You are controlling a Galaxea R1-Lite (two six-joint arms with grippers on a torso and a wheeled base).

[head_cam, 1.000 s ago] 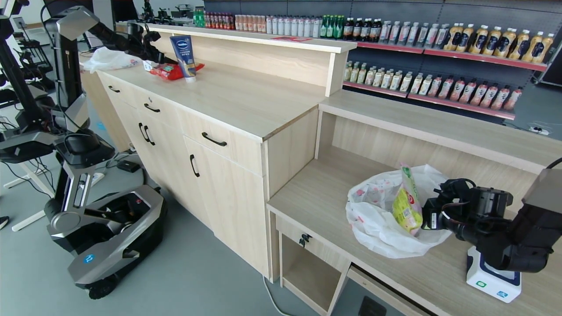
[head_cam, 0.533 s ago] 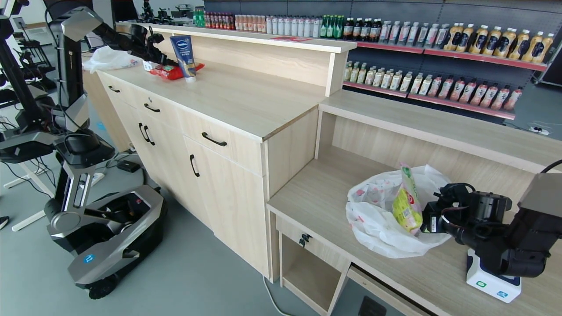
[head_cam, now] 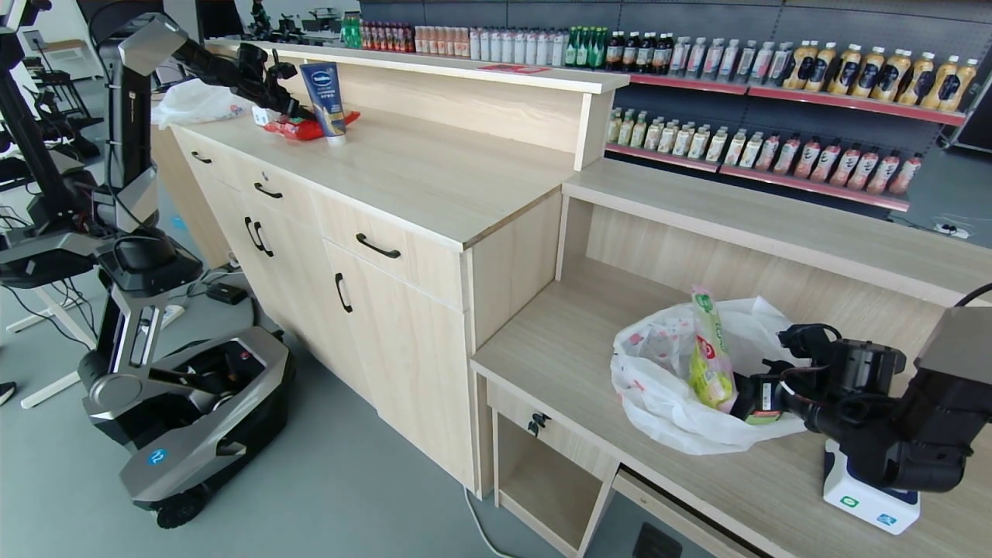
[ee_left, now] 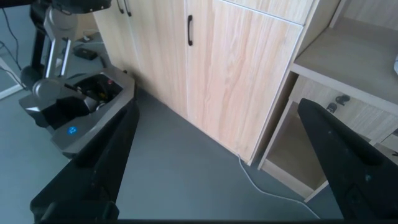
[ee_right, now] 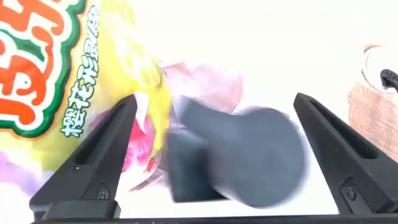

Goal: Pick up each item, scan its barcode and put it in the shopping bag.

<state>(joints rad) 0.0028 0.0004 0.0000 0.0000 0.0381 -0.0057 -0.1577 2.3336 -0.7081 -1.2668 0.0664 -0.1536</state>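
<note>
**Snack packet standing in the shopping bag**

We are looking at a yellow-green snack packet (head_cam: 709, 364) standing nearly upright in the mouth of the white shopping bag (head_cam: 659, 403), its green top edge poking above the crumpled plastic. Its front is showing a red and white badge. In the right wrist view we are seeing orange-red lettering edged in green on the yellow film. The bag, with pink and red print on its side, is lying on the lower wooden desk (head_cam: 558, 341).

The right gripper (head_cam: 745, 397) is hanging at the bag's mouth just beside the packet, its jaws spread wide and gripping nothing. A dark blurred shape (ee_right: 249, 155) is lying between them, and we cannot tell what it is. A white and blue box (head_cam: 868, 496) is sitting on the desk under the right arm.

The left gripper (ee_left: 217, 107) is hanging over the grey floor (ee_left: 186, 168) near the cabinet doors (ee_left: 236, 68), jaws wide apart and empty.
</note>
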